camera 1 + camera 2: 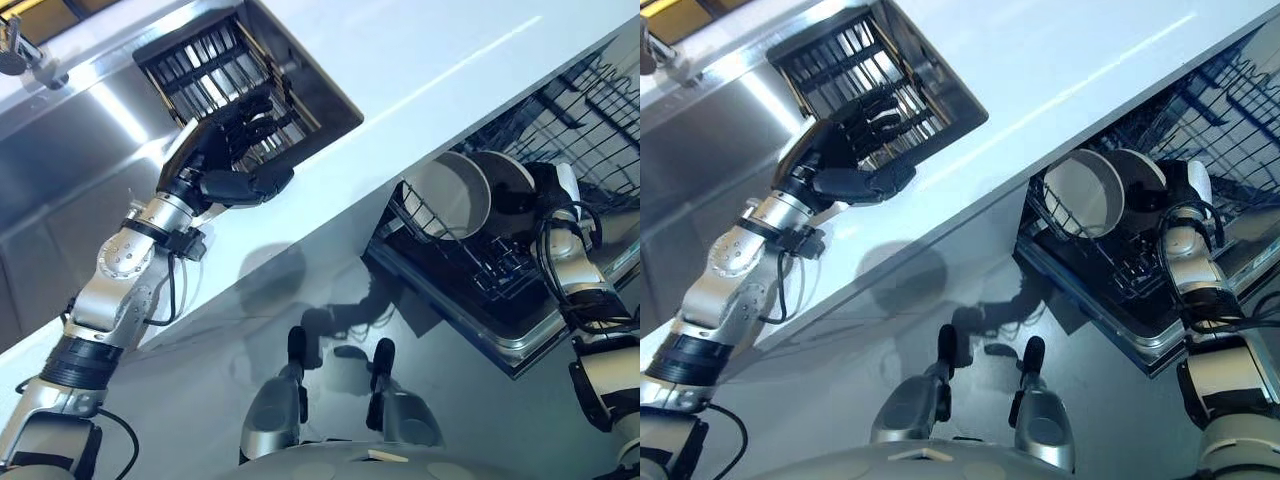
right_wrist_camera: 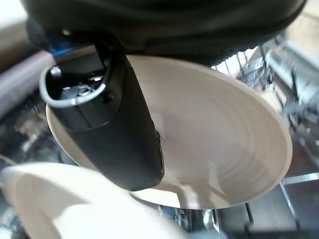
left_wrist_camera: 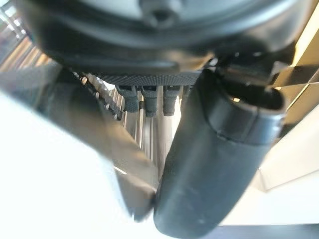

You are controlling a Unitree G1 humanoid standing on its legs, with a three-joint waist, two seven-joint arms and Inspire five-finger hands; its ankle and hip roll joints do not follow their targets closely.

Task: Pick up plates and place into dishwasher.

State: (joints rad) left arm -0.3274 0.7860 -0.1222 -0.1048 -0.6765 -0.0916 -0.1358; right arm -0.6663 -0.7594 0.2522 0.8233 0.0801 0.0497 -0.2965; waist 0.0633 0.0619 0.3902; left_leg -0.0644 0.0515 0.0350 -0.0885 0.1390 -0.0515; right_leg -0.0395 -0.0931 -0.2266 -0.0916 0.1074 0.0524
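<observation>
Two white plates stand on edge in the dishwasher's lower rack: one plate nearer the counter and a second plate beside it. My right hand is at the second plate; in the right wrist view its thumb lies across that plate's face, with the other plate's rim close by. My left hand hovers over the dark dish rack set in the counter, fingers relaxed and thumb stretched out, holding nothing.
A white counter runs between the dish rack and the open dishwasher. A steel sink with a tap lies beside the dish rack. The dishwasher's upper wire basket sits past the plates.
</observation>
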